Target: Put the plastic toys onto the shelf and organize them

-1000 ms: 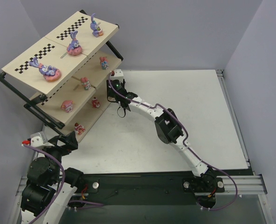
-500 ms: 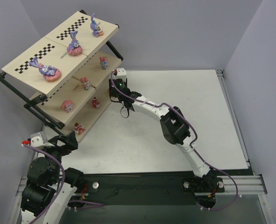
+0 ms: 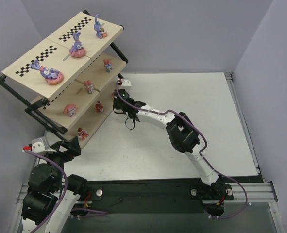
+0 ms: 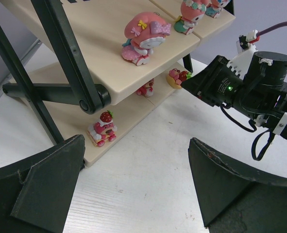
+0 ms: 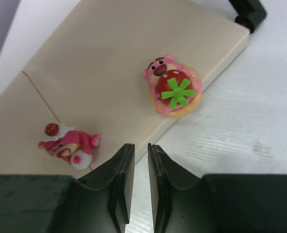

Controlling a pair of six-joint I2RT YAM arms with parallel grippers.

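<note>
With the purple bunnies (image 3: pixel 77 47) up top and pink figures (image 3: pixel 69 109) below (sorted by kind, I'd say), the strawberry-topped toy (image 5: pixel 174 86) sits near the lip of the lowest board of the shelf (image 5: pixel 99 58), the right gripper (image 5: pixel 138 148) pinched almost together on nothing just off that edge, the left gripper (image 4: pixel 136 141) gaping idle, no writing readable.

Your top view looks down from above and behind, taking in the whole white table (image 3: pixel 221 107) with the slanted shelf (image 3: pixel 61 62) at far left. Your left wrist view sits well above the table, facing the shelf's lower tiers from close range, with the right arm (image 4: pixel 260 92) at its right side. Your right wrist view looks steeply down, very near the shelf's bottom edge. Both wrist views share the strawberry-topped toy (image 5: pixel 175 87) on that lowest tier.
</note>
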